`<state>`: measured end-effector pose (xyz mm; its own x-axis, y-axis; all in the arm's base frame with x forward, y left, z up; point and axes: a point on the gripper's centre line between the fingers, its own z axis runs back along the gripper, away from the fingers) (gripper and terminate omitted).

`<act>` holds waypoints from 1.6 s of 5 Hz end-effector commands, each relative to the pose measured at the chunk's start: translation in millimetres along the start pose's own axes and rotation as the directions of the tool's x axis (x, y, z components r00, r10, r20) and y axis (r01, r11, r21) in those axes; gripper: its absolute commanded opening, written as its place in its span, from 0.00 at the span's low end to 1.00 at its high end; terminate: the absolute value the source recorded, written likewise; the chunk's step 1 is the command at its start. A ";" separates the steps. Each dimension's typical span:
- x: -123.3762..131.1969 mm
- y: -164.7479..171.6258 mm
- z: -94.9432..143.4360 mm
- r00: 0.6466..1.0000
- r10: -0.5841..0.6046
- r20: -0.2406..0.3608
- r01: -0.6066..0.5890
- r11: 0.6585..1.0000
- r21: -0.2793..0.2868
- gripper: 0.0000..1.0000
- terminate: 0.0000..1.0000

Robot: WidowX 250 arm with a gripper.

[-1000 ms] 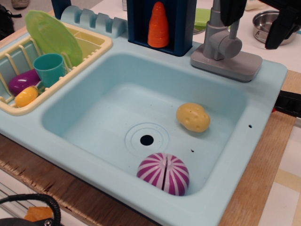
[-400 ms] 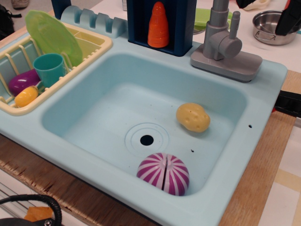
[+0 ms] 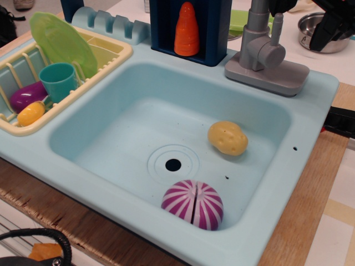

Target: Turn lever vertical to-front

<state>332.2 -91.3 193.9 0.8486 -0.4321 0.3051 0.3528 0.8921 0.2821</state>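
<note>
The lever (image 3: 275, 30) is a thin grey rod standing upright from a grey round knob (image 3: 270, 54) on the right side of the faucet pipe (image 3: 256, 22), at the sink's back right corner. My gripper (image 3: 306, 14) is at the top edge of the view, just above and to the right of the lever. Its two black fingers are spread wide: the left fingertip (image 3: 282, 5) hangs right over the lever's tip, and the right finger (image 3: 328, 23) is well to the right. It holds nothing.
The faucet base (image 3: 267, 73) sits on the light blue sink (image 3: 83, 166). A yellow potato (image 3: 227, 138) and a purple striped ball (image 3: 193, 204) lie in the basin. An orange carrot (image 3: 187, 29) stands in a blue holder. A dish rack (image 3: 111, 61) is at left, a steel pot (image 3: 314, 27) behind right.
My gripper rose from around the lever almost out of view, then came back down a little, so its left fingertip is over the lever's tip. The lever still stands upright.
</note>
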 end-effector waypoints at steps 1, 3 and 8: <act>0.4 19.5 -3.6 0.999 0.013 0.049 -0.016 0.999 0.051 0.00 0.00; -4.0 26.0 0.5 0.999 0.012 0.031 -0.015 0.994 0.112 0.00 0.00; -18.7 38.7 1.6 0.972 -0.229 -0.057 0.226 0.833 0.505 0.00 0.00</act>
<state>326.7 -58.5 186.4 0.7577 -0.6297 0.1713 0.3167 0.5844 0.7471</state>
